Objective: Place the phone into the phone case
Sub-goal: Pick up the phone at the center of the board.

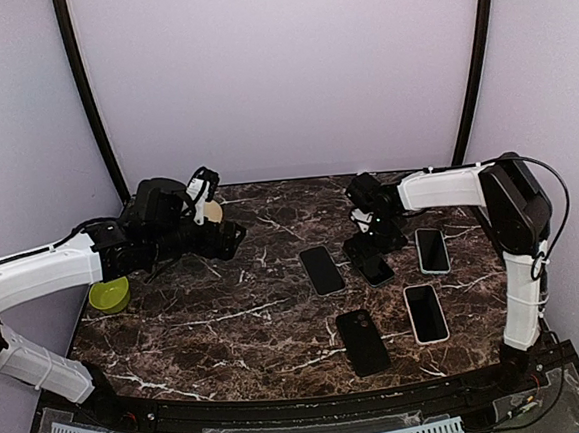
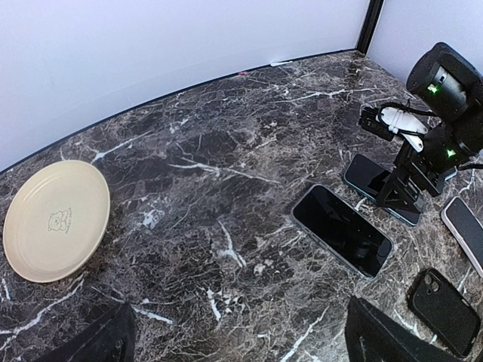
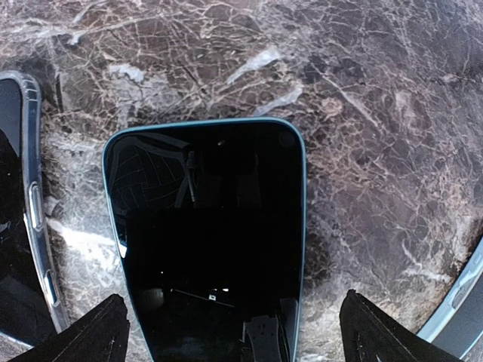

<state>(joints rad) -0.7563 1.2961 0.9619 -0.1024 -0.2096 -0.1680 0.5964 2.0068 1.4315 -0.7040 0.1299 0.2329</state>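
Phone point(image 3: 204, 241) with a dark glossy screen and a thin teal rim, lying flat and face up on the marble table point(image 1: 228, 322), right of centre, directly under the right gripper point(image 3: 240, 335). Jaws there spread wide on both sides, not pressing it. Left gripper point(image 2: 241, 343) likewise released, grasping nothing. Black case point(image 1: 363, 341) near the front edge, back up, apart from the phone. Cream plate point(image 2: 56, 222) with a small printed drawing and green bowl point(image 1: 108, 294) at the left.
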